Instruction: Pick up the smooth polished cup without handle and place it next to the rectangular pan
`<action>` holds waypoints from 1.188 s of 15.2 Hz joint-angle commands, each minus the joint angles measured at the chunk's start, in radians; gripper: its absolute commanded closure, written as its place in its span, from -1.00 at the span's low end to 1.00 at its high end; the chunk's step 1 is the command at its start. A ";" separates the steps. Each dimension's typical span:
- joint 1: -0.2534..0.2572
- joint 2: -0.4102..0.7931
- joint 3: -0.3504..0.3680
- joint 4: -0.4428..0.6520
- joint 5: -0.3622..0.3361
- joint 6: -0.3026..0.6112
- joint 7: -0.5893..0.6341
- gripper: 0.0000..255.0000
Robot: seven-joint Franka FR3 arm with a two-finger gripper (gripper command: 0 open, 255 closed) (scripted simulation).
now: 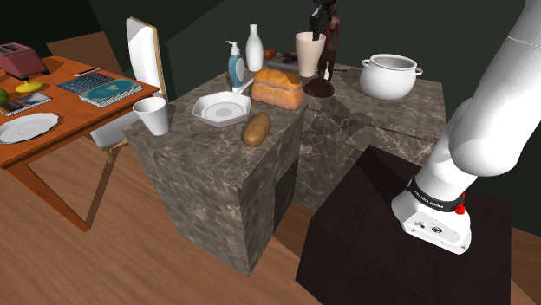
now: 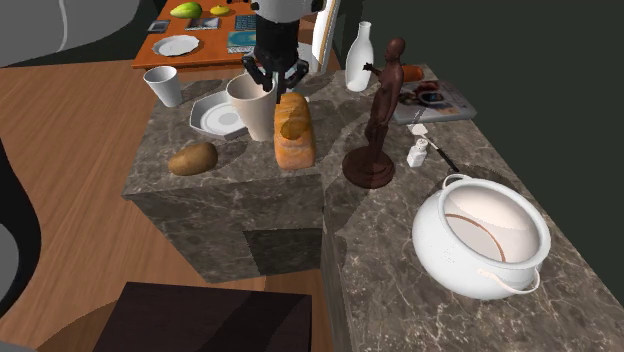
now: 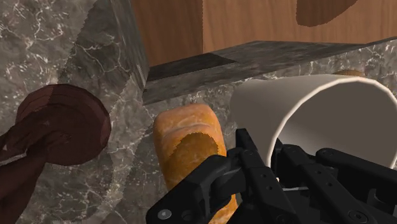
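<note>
The black gripper (image 3: pixel 275 168) is pinching the rim of the cream, handleless cup (image 3: pixel 331 121), with the wall of the cup caught between its two fingers (image 3: pixel 249 167). The cup hangs clear of the stone counter (image 2: pixel 255 160), beside the bread loaf (image 2: pixel 293 140), and a dark shadow lies on the loaf's crust. The white arm (image 1: pixel 485 130) rises from the dark stand (image 1: pixel 390 234), which sits well apart from the loaf. A white shallow pan with cut corners (image 1: pixel 222 108) lies just beside the loaf on the same counter top, and a potato (image 1: pixel 256 128) rests near the loaf toward the counter's front edge. Beyond the pan from the loaf, a second white cup (image 1: pixel 152 114) stands at the counter's corner. Near the loaf's far end stand a white bottle (image 1: pixel 254 48) and a soap dispenser (image 1: pixel 235 65). A dark wooden figure (image 2: pixel 380 110) on a round base stands just beside the loaf, opposite the pan. Farther past it from the loaf sits a white two-handled pot (image 2: pixel 480 240). An orange table (image 1: pixel 69 113) stands well apart from the loaf.
</note>
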 commanded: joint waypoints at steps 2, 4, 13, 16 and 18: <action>0.041 0.000 0.038 -0.001 0.003 0.013 0.079 1.00; 0.065 0.006 0.059 0.005 0.006 0.019 0.123 1.00; 0.164 0.083 0.147 0.097 0.029 0.030 0.310 1.00; 0.195 0.127 0.173 0.152 0.037 0.026 0.369 1.00; 0.214 0.161 0.189 0.197 0.043 0.020 0.407 1.00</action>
